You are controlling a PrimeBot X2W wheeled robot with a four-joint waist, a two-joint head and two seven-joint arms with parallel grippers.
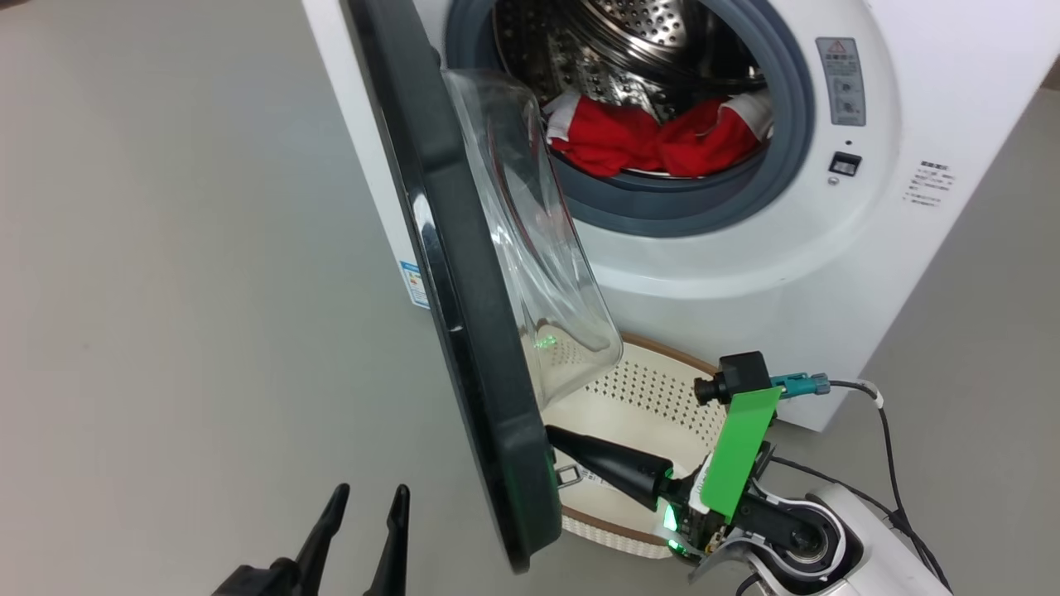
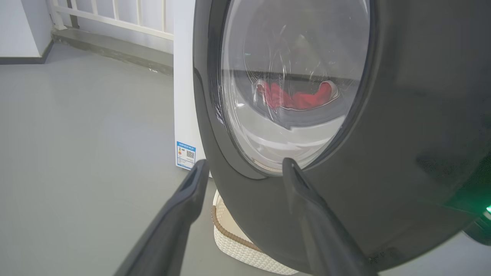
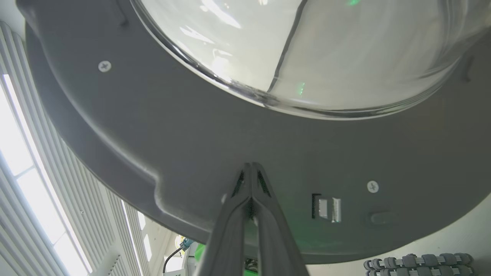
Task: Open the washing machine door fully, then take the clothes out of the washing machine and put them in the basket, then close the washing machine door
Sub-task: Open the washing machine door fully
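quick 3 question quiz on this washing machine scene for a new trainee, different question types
1. True or false: the clothes already lie in the basket.
2. Multiple choice: the right gripper has its tips at A) the inner side of the washing machine door; B) the basket; C) the clothes.
3. Short answer: which gripper is open?

Key: 1 false, they are inside the machine; 2 A; 3 the left gripper.
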